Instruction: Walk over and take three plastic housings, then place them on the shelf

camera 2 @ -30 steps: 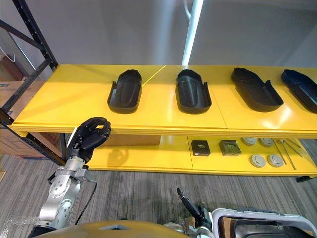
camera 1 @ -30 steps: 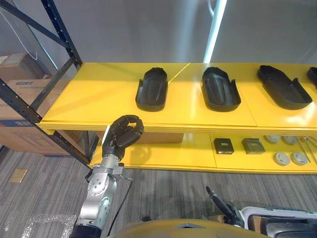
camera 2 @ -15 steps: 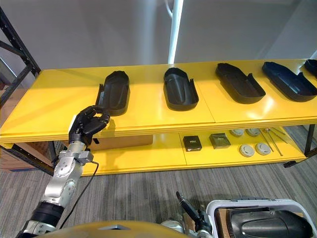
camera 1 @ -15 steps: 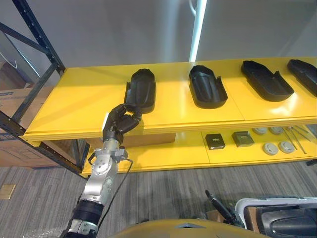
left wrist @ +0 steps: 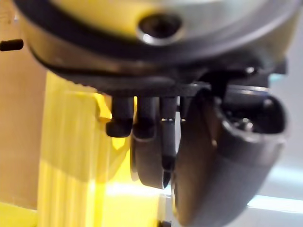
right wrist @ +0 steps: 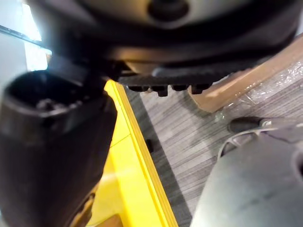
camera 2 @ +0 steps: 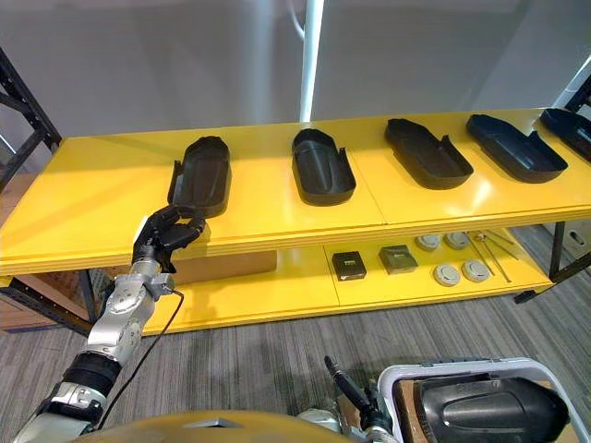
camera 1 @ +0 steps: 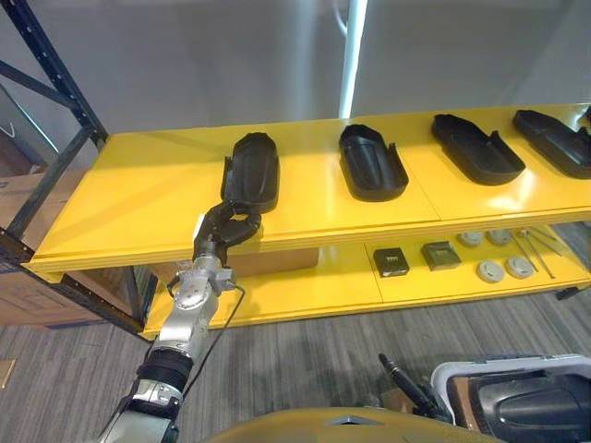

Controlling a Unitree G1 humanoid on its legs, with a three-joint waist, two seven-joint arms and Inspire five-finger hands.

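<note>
At the front lip of the yellow shelf, in the left eye view, the left hand is hovering with its fingers curled in against the thumb, gripping nothing. The leftmost housing is lying on the top board just at the hand's 12 o'clock; whether the fingertips are touching its near end I cannot tell. The second housing, third housing and fourth housing are lying in a row toward 3 o'clock, well apart from one another.

Across the right eye view, a fifth housing is showing at 2 o'clock. On the lower board two dark square boxes are sitting beside round grey discs. A white bin at 5 o'clock is holding a dark part.

Close up in the left wrist view, bent fingers are hanging beside the thumb, with the shelf's yellow edge past them.

Over in the right wrist view, the right hand is hanging by the shelf edge above grey carpet; it is wide open.
</note>
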